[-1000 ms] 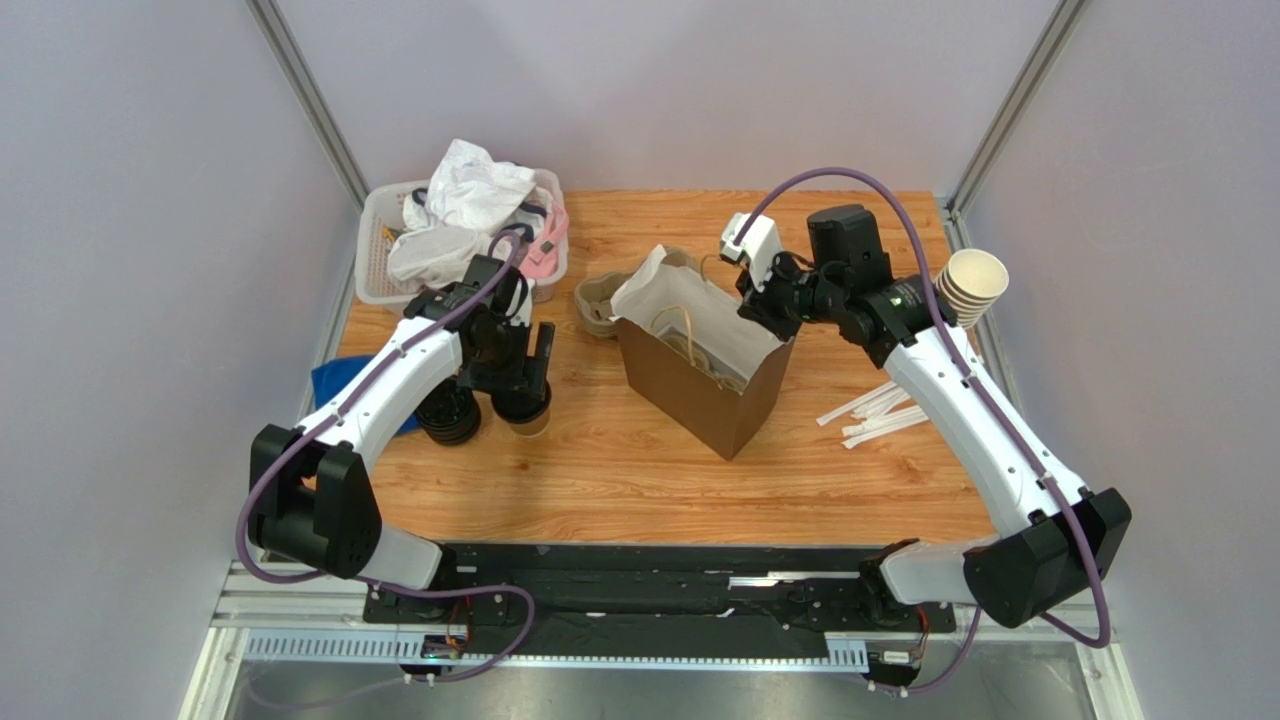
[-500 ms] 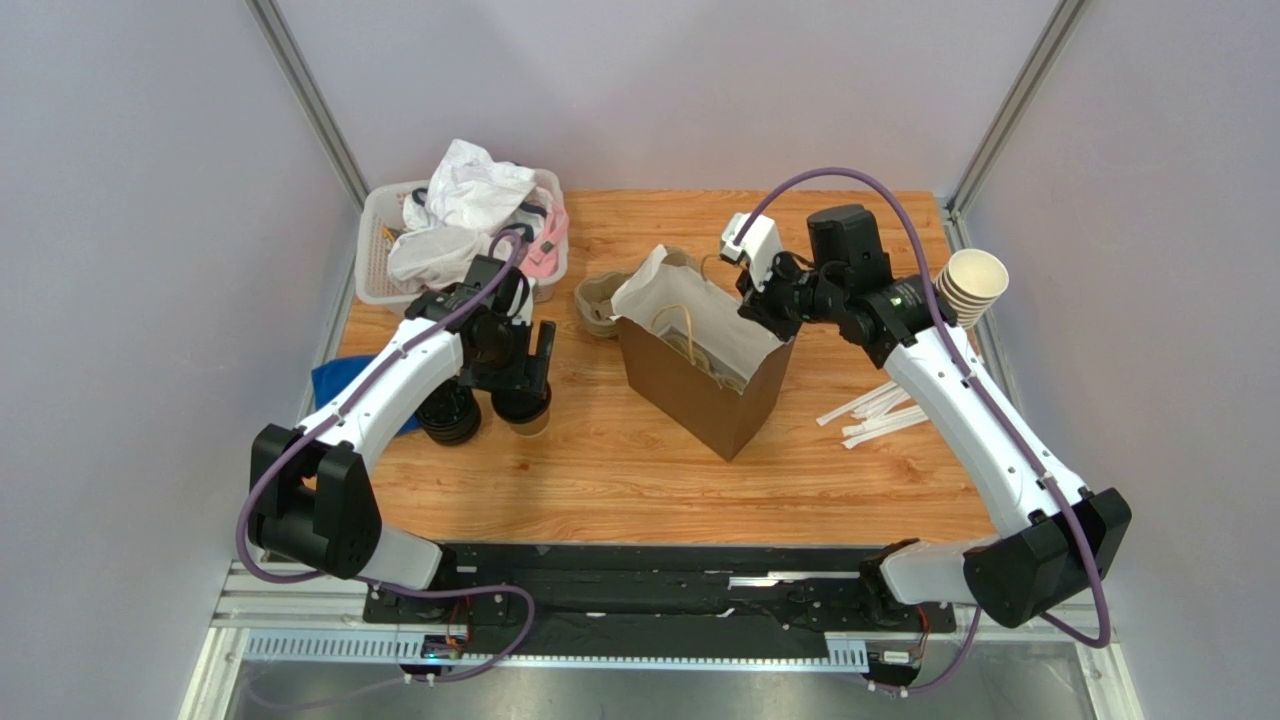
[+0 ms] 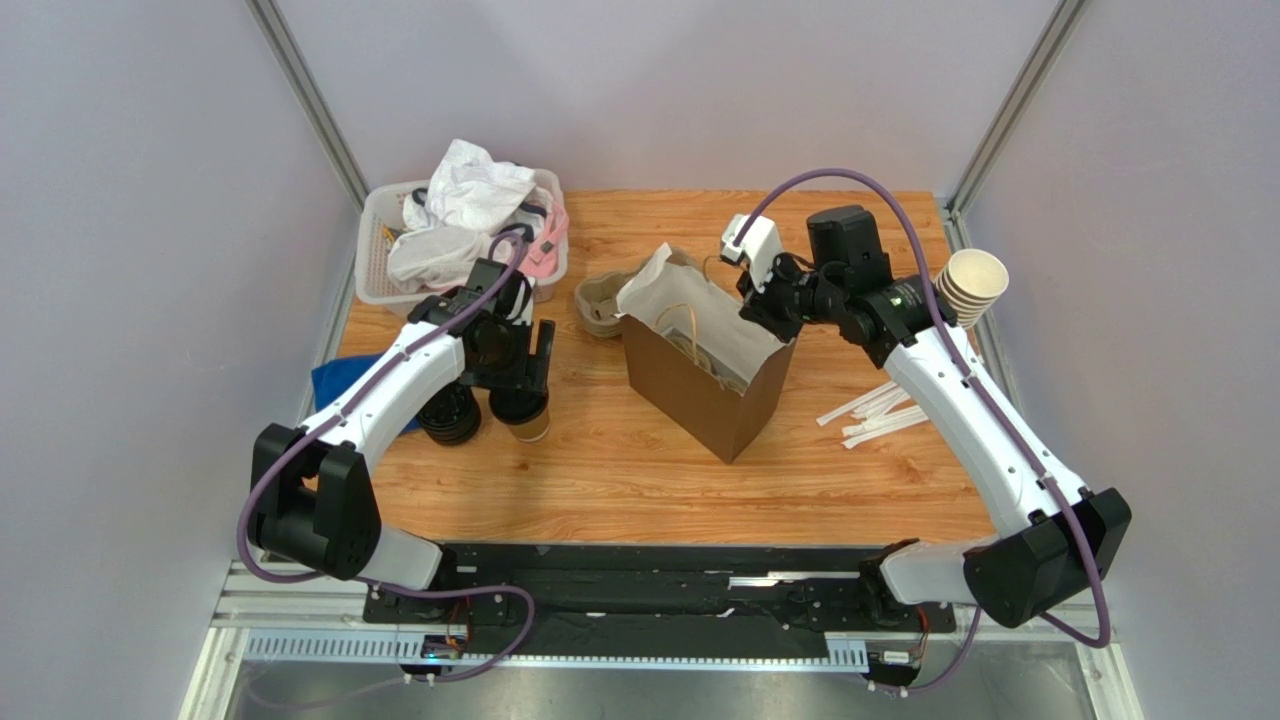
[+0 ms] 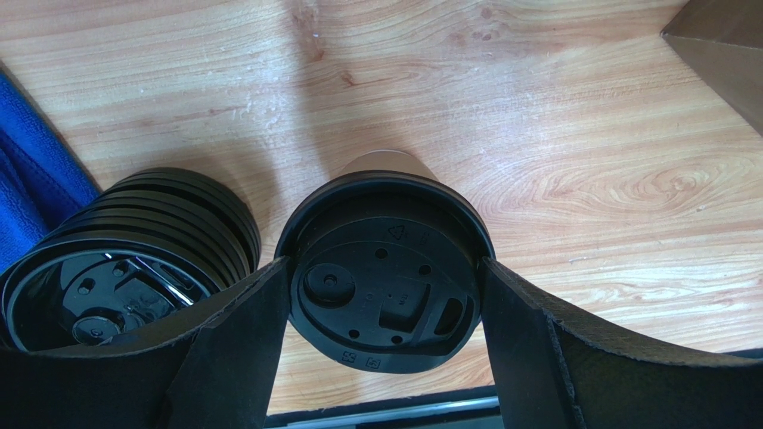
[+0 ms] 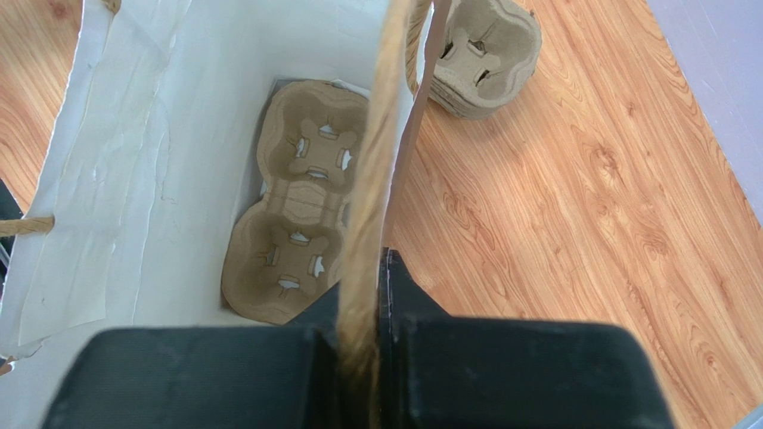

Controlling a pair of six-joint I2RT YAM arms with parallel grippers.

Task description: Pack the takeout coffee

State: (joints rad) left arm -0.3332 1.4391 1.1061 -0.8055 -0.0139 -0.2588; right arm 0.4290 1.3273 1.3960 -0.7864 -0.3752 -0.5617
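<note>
Little shifts overhead: the left gripper (image 3: pixel 522 393) has sunk slightly round the coffee (image 3: pixel 529 429), on the table left of the kraft bag (image 3: pixel 706 398), so lifting seems next; left wrist: wide fingers (image 4: pixel 235 344) press its glossy, round black lid; right wrist: the right gripper (image 5: pixel 380 299) pinches the bag's twine handle (image 5: pixel 376 179) above a moulded pulp tray (image 5: pixel 300 201).

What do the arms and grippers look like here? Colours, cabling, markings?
Left arm and right arm match: white links, black joint housings and bases. A purple cable loops outside each. Fingers are broad, matte black. A small white module sits by the right wrist. No markings legible.
</note>
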